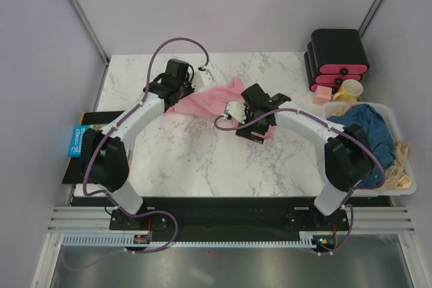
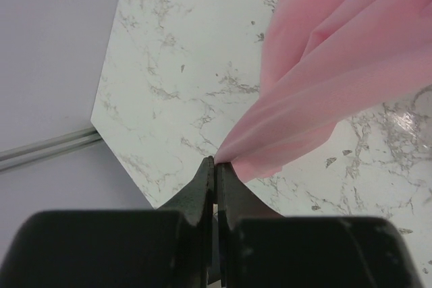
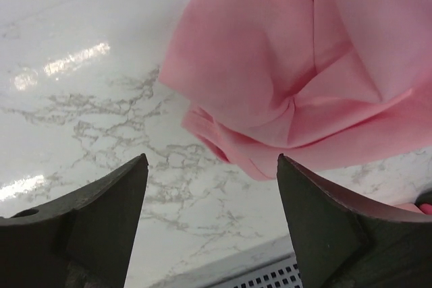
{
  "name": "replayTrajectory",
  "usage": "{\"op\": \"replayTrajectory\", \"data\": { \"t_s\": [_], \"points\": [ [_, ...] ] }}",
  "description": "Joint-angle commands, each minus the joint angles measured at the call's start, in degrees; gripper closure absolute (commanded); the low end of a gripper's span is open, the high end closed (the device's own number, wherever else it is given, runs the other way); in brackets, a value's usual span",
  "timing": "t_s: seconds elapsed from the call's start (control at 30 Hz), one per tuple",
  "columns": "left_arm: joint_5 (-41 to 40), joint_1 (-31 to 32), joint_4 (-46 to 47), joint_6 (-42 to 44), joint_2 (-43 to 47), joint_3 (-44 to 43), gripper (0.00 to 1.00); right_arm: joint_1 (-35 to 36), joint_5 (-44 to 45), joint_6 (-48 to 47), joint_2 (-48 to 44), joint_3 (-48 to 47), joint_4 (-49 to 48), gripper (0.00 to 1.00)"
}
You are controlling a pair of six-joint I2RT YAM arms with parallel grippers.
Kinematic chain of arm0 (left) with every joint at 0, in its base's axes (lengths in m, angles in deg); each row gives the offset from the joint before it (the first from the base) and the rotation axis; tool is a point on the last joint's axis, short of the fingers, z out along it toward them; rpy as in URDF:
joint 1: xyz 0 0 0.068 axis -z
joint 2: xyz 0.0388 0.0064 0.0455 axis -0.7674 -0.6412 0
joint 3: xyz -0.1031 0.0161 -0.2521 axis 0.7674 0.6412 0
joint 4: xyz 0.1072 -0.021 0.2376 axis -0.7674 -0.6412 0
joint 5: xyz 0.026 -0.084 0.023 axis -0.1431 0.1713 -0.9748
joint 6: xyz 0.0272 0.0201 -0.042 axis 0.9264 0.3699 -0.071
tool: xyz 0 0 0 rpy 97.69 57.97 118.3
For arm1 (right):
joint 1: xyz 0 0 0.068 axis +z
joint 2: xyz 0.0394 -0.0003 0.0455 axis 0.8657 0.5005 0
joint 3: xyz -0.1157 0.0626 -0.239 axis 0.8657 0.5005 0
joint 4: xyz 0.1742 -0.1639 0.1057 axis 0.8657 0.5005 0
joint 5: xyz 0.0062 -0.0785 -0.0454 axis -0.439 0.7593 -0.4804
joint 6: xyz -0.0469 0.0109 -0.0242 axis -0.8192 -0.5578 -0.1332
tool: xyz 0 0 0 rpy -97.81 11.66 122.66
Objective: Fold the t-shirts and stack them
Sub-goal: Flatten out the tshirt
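Note:
The light pink t-shirt (image 1: 210, 101) lies crumpled at the back middle of the marble table. My left gripper (image 1: 177, 91) is shut on a pinched edge of the pink t-shirt (image 2: 324, 79) at its left side and holds that edge stretched. My right gripper (image 1: 255, 125) is open and empty, hovering over the shirt's right part; the bunched pink cloth (image 3: 297, 72) lies just beyond its fingertips. The dark teal-blue t-shirt (image 1: 370, 133) sits heaped in a white bin on the right.
The white bin (image 1: 406, 187) stands at the table's right edge. Black boxes with pink fronts (image 1: 337, 59), a pink cube (image 1: 322, 95) and a yellow mug (image 1: 348, 90) stand at the back right. A blue-labelled item (image 1: 75, 141) lies at the left edge.

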Motion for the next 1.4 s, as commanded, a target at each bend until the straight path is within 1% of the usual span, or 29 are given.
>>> {"op": "replayTrajectory", "data": {
  "t_s": [0.0, 0.1, 0.23, 0.4, 0.57, 0.67, 0.7, 0.73, 0.77, 0.8, 0.87, 0.9, 1.03, 1.07, 1.13, 1.17, 1.23, 1.27, 1.3, 1.37],
  "points": [
    [-2.14, -0.50, 1.31, -3.21, -0.27, -3.28, 0.98, 1.97, -1.31, 6.26, 3.12, 0.41, -10.30, 0.15],
    [-2.49, -0.50, 1.31, -3.39, -0.36, -3.28, 0.98, 3.11, -1.14, 8.19, 6.28, -0.03, -14.08, 0.16],
    [-2.75, -0.50, 1.22, -3.83, -0.54, -3.37, 0.98, 4.78, -1.05, 11.26, 10.60, -2.92, -16.64, 0.16],
    [-2.67, -0.41, 1.13, -4.53, -0.71, -3.63, 0.98, 5.75, 0.35, 14.08, 14.90, -3.98, -20.60, 0.17],
    [-2.49, -0.41, 0.69, -4.44, -0.19, -3.63, 0.98, 5.75, 6.50, 14.88, 17.02, -4.33, -23.76, 0.20],
    [-2.32, -0.41, 0.69, -4.27, -0.01, -3.37, 0.98, 5.67, 9.49, 14.09, 17.99, -4.42, -23.94, 0.35],
    [-2.23, -0.41, 0.78, -4.18, 0.08, -3.37, 0.98, 5.66, 9.85, 13.82, 18.08, -4.33, -23.94, 0.47],
    [-2.14, -0.41, 0.78, -4.27, 0.25, -3.28, 0.98, 5.66, 10.37, 13.21, 18.08, -4.07, -23.94, 0.56],
    [-2.05, -0.41, 0.69, -4.27, 0.25, -3.28, 0.98, 5.66, 10.81, 12.94, 17.82, -3.90, -23.94, 0.63],
    [-1.96, -0.41, 0.69, -4.18, 0.34, -3.10, 0.98, 5.66, 11.08, 12.94, 17.64, -3.55, -23.85, 0.74],
    [-1.88, -0.41, 0.78, -3.92, 0.60, -2.75, 0.98, 5.66, 11.34, 12.59, 16.42, -3.28, -22.98, 0.88],
    [-1.88, -0.50, 0.78, -3.83, 0.69, -2.58, 0.98, 5.66, 11.43, 12.33, 15.88, -3.45, -22.37, 1.00],
    [-1.52, -0.67, 0.78, -2.69, 1.57, -1.17, 0.98, 5.75, 12.31, 9.17, 12.11, -5.91, -17.01, 1.00],
    [-1.44, -0.67, 1.04, -2.42, 1.75, -0.39, 0.98, 5.67, 12.92, 6.99, 9.93, -6.79, -13.78, 1.00],
    [-1.35, -1.37, 1.22, -1.64, 1.92, 0.32, 0.98, 5.75, 14.32, 4.43, 7.37, -9.86, -10.51, 1.00],
    [-1.44, -1.64, 1.48, -1.28, 2.01, 0.93, 0.98, 5.67, 15.38, 2.76, 4.31, -10.48, -8.58, 1.00],
    [-1.35, -2.69, 1.92, -0.67, 2.54, 1.29, 0.98, 5.66, 18.28, -2.24, 0.96, -11.19, -7.33, 1.00],
    [-1.26, -3.04, 1.92, -0.32, 2.89, 1.29, 0.98, 5.66, 19.16, -4.26, -2.72, -10.93, -6.81, 1.00],
    [-1.26, -3.40, 2.01, 0.04, 3.50, 1.29, 0.98, 5.66, 20.99, -8.11, -4.49, -10.66, -6.54, 1.00],
    [-1.52, -4.36, 1.92, 1.44, 4.73, 0.77, 0.98, 5.66, 23.55, -11.56, -9.31, -10.40, -6.63, 1.00]
  ]
}}
